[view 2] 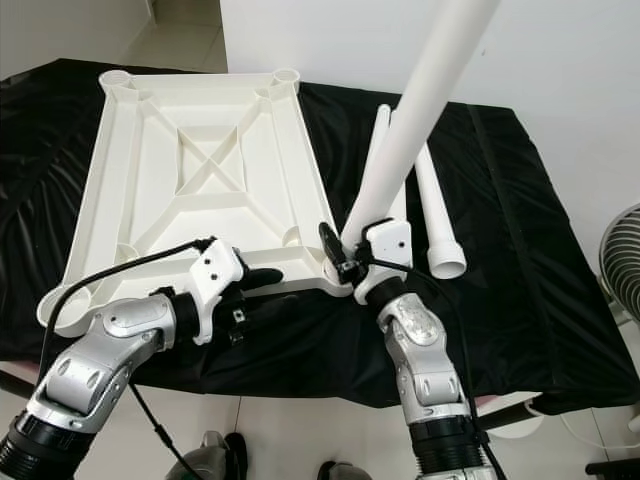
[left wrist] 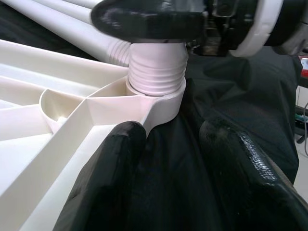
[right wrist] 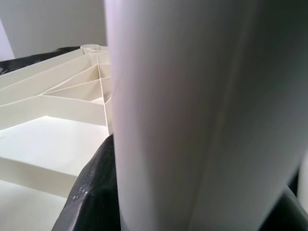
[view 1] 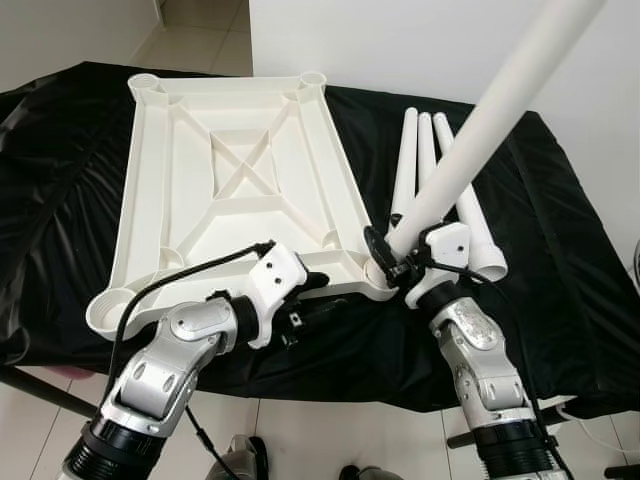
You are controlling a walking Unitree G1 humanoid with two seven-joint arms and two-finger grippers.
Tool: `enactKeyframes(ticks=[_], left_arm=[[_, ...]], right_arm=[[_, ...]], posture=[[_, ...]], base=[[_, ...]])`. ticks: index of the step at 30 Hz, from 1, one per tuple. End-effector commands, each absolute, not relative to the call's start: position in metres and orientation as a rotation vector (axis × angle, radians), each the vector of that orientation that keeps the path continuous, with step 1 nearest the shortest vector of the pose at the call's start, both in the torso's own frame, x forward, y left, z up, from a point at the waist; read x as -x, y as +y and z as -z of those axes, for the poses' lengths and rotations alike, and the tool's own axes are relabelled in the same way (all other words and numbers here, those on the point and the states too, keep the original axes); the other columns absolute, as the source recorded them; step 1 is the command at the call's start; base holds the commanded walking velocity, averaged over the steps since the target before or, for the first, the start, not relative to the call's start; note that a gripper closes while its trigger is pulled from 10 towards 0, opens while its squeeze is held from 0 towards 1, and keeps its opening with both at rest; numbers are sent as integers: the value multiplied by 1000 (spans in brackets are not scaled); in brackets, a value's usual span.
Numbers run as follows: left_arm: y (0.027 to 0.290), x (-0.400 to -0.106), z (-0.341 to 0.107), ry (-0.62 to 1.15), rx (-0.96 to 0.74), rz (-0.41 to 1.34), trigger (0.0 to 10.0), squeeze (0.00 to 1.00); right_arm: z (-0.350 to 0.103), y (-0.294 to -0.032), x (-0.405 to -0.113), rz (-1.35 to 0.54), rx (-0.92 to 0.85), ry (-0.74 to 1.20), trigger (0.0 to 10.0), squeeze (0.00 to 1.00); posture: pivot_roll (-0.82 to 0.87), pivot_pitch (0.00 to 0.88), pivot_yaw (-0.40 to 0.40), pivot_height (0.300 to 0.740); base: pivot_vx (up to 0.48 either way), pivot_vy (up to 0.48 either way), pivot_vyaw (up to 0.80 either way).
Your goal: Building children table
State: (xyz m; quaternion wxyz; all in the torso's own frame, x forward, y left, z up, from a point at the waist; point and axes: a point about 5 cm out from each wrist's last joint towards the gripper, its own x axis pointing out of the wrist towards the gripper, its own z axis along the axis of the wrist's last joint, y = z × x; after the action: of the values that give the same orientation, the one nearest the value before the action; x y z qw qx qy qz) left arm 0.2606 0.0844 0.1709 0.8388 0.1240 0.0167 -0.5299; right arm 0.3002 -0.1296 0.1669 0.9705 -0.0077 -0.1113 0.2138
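Observation:
A white plastic tabletop (view 1: 240, 215) lies upside down on a black-draped table. My right gripper (view 1: 390, 262) is shut on a long white leg (view 1: 480, 130), held nearly upright and leaning away to the right. The leg's threaded end (left wrist: 156, 72) sits in the tabletop's near right corner socket (left wrist: 161, 98). My left gripper (view 1: 318, 285) is open at the tabletop's near edge, just left of that socket. One of its fingers (left wrist: 110, 183) rests against the rim, the other over the cloth. Three more white legs (view 1: 425, 160) lie side by side right of the tabletop.
The black cloth (view 1: 560, 260) hangs over the table's front edge, close to both arms. A white wall (view 1: 400, 40) stands behind the table. A fan (view 2: 625, 260) is at the far right. Tiled floor (view 1: 330, 435) lies below.

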Motion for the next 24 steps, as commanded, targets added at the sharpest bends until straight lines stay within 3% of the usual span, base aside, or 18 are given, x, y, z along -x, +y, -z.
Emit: enactKeyframes(ticks=[1, 17, 24], left_arm=[[83, -258, -172, 38, -264, 1127, 10000, 0], [86, -258, -173, 40, -262, 1111, 10000, 0], [86, -258, -173, 42, -261, 1110, 10000, 0]], right_arm=[[-138, -136, -301, -385, -17, -60, 10000, 0], [-148, -124, -305, -395, 12, -69, 10000, 0], [-153, -126, -307, -192, -29, -99, 10000, 0]], posture=[[37, 180, -22, 740], [44, 188, -22, 740], [44, 181, -31, 740]], base=[[0, 0, 0], [0, 0, 0], [0, 0, 0]])
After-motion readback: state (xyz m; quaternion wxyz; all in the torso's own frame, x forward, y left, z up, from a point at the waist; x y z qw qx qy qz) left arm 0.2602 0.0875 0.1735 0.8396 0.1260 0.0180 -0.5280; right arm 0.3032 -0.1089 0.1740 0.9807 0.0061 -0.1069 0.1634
